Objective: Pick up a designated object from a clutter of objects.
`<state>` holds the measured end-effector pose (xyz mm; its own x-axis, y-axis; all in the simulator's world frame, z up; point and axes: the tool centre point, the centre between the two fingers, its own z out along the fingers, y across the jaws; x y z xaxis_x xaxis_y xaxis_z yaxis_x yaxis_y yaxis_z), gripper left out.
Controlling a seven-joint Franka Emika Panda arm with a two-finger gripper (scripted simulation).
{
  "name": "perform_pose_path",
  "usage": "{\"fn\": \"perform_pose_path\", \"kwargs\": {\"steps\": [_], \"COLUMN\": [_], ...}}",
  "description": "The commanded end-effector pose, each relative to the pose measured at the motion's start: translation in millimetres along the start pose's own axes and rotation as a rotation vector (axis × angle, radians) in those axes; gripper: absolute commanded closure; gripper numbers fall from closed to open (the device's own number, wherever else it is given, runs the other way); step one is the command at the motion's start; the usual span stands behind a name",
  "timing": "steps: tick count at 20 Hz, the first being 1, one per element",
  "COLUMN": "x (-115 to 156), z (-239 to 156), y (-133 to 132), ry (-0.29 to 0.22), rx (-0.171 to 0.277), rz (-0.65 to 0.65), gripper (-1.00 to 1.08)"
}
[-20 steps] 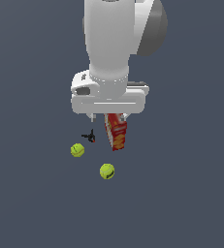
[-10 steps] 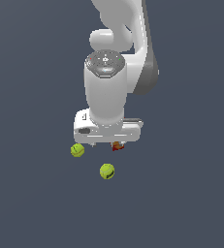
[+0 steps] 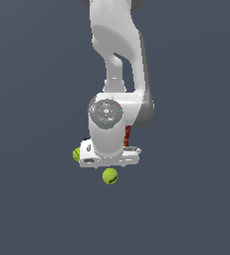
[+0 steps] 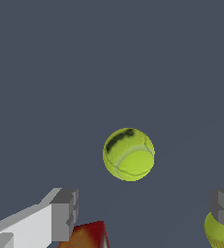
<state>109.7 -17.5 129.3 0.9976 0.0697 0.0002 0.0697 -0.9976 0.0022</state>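
In the wrist view the gripper [image 4: 142,213] stands wide apart, its two grey fingertips [image 4: 65,213] at opposite lower corners of the frame with nothing held between them. The tennis ball [image 4: 129,154], dark logo showing, lies on the grey floor [image 4: 108,58] near mid-frame, apart from both tips. A second ball [image 4: 216,231] peeks from behind one fingertip and the red box [image 4: 87,236] sits beside the other. In the exterior view, lower centre, the tennis ball [image 3: 110,176] lies just below the arm's hand, the second ball [image 3: 76,154] at its left edge.
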Motion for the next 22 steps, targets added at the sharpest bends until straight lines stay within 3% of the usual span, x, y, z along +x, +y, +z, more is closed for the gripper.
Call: {"fn": "perform_pose_path", "kwargs": {"steps": [1, 15, 22], "x": [3.8, 7.0, 6.2], "z": [14.9, 43.0, 76.7], "y": [1.0, 2.2, 2.1], "ry": [0.001, -0.001, -0.001], "rx": [0.001, 0.002, 0.002], "rz": [-0.002, -0.004, -0.005], "gripper": [-0.92, -0.92, -0.92]}}
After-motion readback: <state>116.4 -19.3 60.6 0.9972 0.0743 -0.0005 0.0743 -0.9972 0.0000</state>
